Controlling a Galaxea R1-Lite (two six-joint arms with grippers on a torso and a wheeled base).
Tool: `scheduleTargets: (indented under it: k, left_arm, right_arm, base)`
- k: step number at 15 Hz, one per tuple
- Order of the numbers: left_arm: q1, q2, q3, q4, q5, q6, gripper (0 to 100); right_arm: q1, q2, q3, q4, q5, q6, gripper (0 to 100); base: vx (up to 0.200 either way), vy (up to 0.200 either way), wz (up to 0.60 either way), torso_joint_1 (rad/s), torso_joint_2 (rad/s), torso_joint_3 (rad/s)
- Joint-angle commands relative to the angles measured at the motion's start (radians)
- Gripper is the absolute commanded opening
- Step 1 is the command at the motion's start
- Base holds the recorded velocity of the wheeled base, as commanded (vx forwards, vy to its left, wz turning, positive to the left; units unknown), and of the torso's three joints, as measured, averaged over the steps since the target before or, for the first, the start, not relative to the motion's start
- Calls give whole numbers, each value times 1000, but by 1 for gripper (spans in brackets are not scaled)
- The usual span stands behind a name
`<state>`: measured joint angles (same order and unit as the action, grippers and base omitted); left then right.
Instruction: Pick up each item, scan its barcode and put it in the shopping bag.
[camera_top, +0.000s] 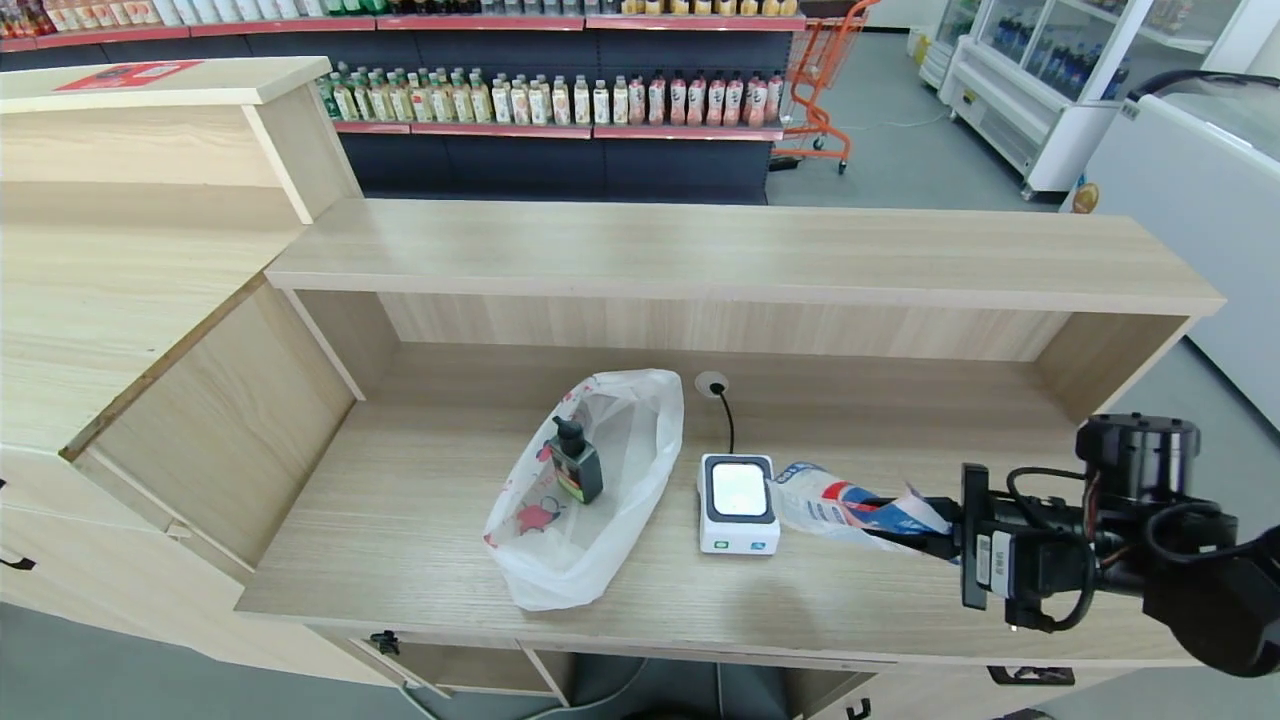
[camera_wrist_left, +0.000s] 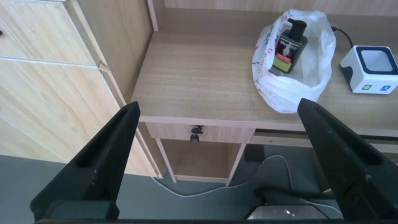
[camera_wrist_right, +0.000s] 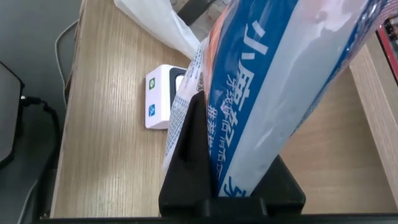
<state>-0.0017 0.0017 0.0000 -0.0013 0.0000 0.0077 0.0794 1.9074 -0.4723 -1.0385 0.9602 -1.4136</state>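
The right arm reaches in from the robot's right, held low and nearly level above the wooden counter (camera_top: 400, 540), with its wrist pointing toward the middle of the worktop. The right gripper (camera_top: 900, 525) is clamped on one end of a blue, white and red plastic packet (camera_top: 830, 500), its dark fingers pressed against both faces of the wrapper. The packet sticks out ahead of the fingers. Its free end lies just beside the right edge of the white barcode scanner (camera_top: 739, 502), and whether the two touch cannot be told. The scanner sits flat on the counter with its window lit, and a black cable (camera_top: 728, 415) runs from its back.

The left gripper (camera_wrist_left: 219, 109) hangs off the counter's near left edge, over the floor. Its two fingers are spread wide and hold nothing.

Left of the scanner lies the white shopping bag (camera_top: 640, 440), its mouth open. A dark pump bottle (camera_top: 575, 462) rests inside it.
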Motion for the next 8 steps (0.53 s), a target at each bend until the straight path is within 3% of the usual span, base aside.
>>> scheduleTargets:
  k: [1, 3, 8]
  left_arm:
    - [0, 0, 0, 0, 0, 0, 100]
    - [0, 0, 0, 0, 0, 0, 100]
    - [0, 0, 0, 0, 0, 0, 100]
  right_arm:
    - [31, 117, -51, -31, 5, 1, 0]
    - [65, 191, -101, -97, 3, 16, 0]
    - [129, 298, -233, -109, 3, 44, 0]
  base:
    - [0, 0, 0, 0, 0, 0]
    - [0, 0, 0, 0, 0, 0]
    - [0, 0, 0, 0, 0, 0]
